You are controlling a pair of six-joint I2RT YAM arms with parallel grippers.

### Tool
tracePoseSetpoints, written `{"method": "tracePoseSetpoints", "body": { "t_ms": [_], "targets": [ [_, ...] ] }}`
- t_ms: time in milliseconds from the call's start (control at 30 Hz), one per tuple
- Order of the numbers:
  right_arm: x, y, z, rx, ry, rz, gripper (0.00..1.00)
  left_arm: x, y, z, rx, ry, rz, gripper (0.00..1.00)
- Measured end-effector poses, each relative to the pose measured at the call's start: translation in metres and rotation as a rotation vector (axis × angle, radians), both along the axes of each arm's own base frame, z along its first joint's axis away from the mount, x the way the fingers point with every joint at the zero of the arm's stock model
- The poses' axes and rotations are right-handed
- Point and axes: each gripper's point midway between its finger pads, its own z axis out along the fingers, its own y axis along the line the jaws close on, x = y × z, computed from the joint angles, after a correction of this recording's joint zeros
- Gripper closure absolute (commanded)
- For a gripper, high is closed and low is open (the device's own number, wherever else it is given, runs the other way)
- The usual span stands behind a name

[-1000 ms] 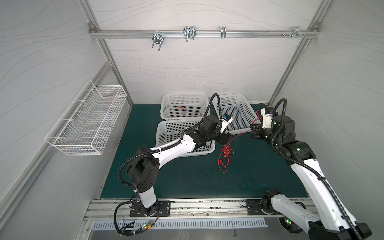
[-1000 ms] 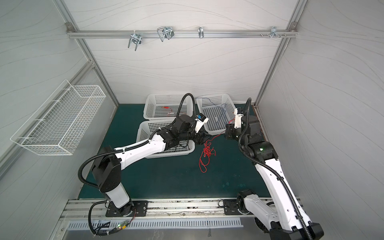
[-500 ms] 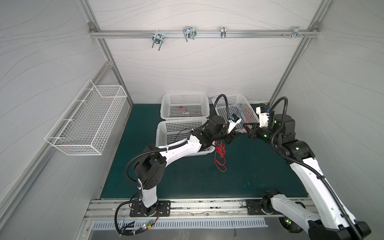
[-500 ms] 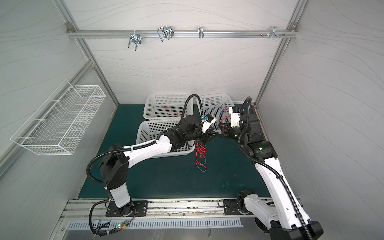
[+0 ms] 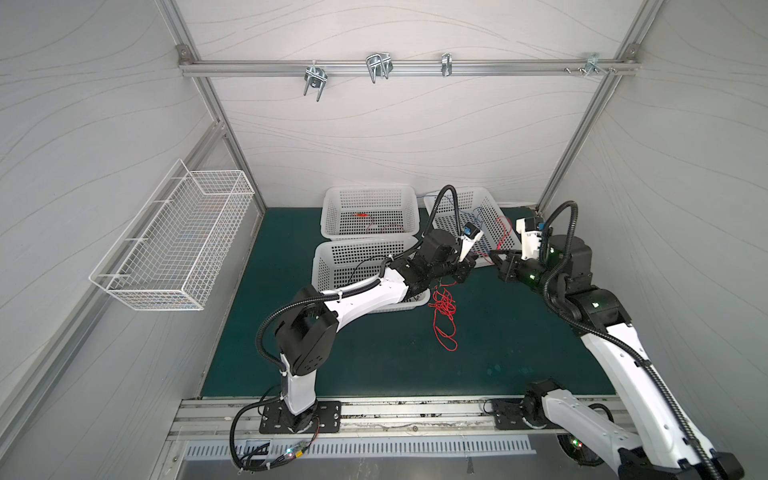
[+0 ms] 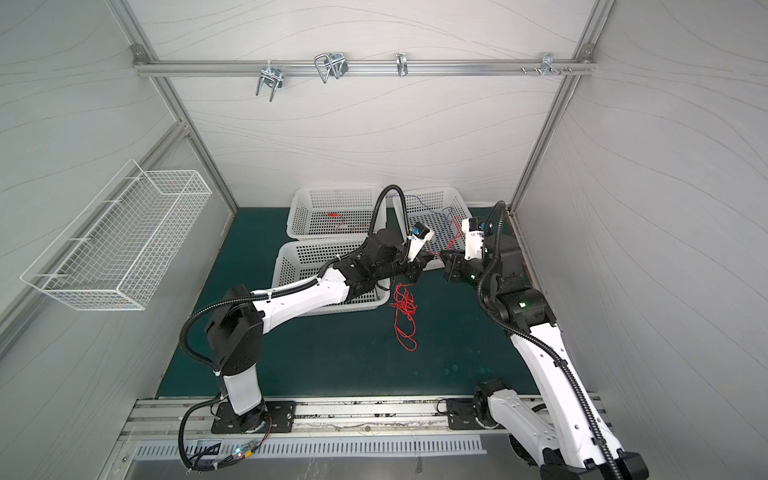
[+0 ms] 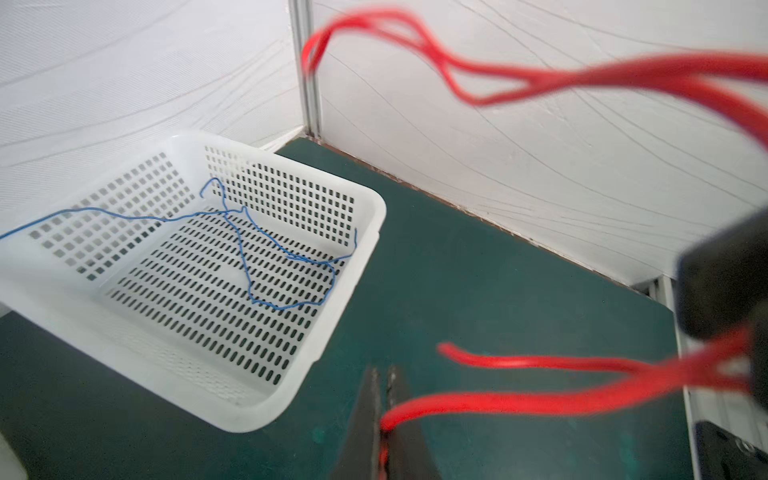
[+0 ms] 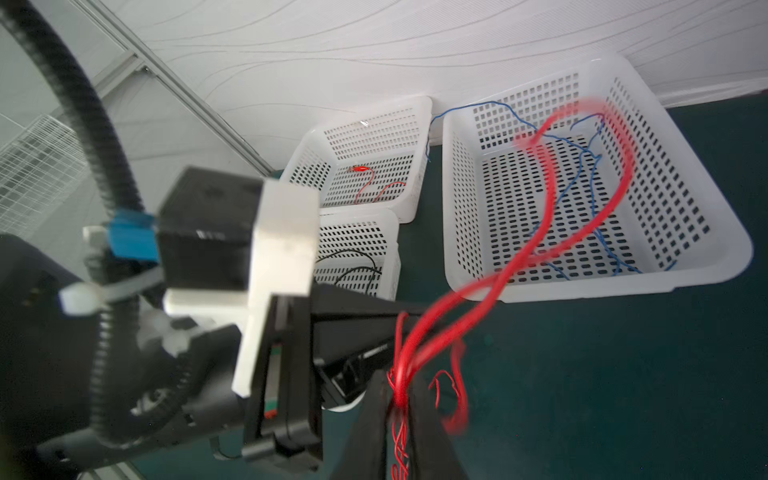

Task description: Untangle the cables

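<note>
Untangling: red cables, mid-air.
Left gripper: clenched on them; tangle dangles at 6 o'clock.
Right gripper: closed on them too.
Next: pull apart.

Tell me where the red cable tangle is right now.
In a top view the red cable tangle sits near the middle, trailing from the left hand over the green mat, just right of the front white basket.

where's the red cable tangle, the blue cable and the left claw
red cable tangle [image 5: 444, 301]: in a top view, on the knotted clump
blue cable [image 7: 244, 257]: left wrist view, on its middle stretch
left claw [image 7: 385, 419]: left wrist view, midway between its closed fingertips
</note>
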Motion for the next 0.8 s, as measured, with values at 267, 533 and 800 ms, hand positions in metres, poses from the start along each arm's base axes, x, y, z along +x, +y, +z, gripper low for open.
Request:
{"method": "tracePoseSetpoints", "body": {
  "t_ms": [267,533,800],
  "targets": [
    [-0.018,-0.021,-0.052,-0.052,0.093,-0.089,0.54,0.025,0.013,0.028,-0.002,-0.036,0.149,1.0],
    [-0.039,0.01,-0.137,-0.089,0.251,0.02,0.42,0.026,0.015,0.04,-0.018,0.01,0.173,1.0],
    [-0.033,0.058,-0.155,-0.117,0.2,0.137,0.39,0.021,0.013,0.039,-0.037,0.077,0.17,1.0]
  ]
}}
